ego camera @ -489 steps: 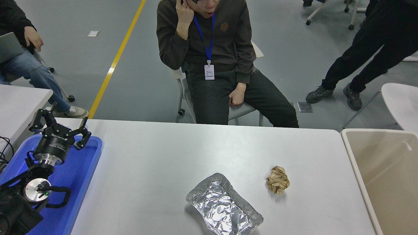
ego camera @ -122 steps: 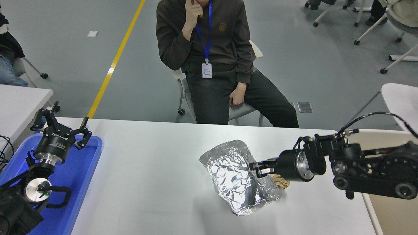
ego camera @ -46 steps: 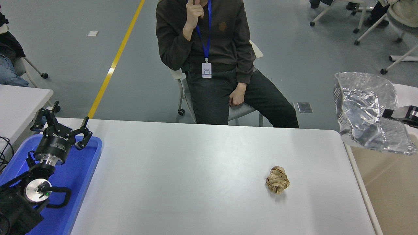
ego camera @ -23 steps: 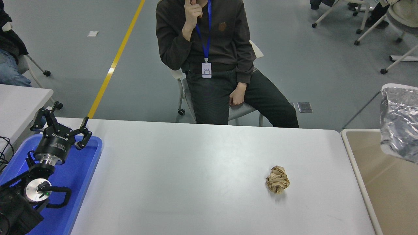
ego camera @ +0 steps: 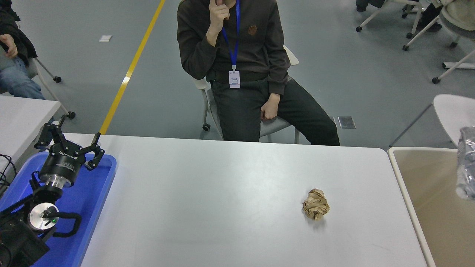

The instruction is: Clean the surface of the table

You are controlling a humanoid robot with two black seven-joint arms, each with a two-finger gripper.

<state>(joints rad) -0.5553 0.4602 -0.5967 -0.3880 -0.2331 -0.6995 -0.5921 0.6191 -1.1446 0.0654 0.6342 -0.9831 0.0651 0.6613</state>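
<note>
The white-grey table surface fills the middle of the head view. A crumpled brown paper ball lies on it right of centre. At the right picture edge, a strip of crumpled silver foil tray hangs over the beige bin; what holds it is out of view. My left gripper is parked open over the blue tray at the lower left, nothing between its fingers. My right gripper is out of view.
A person sits on a chair at the table's far side, one hand raised. A smaller white table stands at the far left, another person behind it. A white round chair seat shows at right.
The foil tray was lifted off the table and carried right; over the last second it has slid further right and down, nearly out of the picture. The right arm has left the view.
</note>
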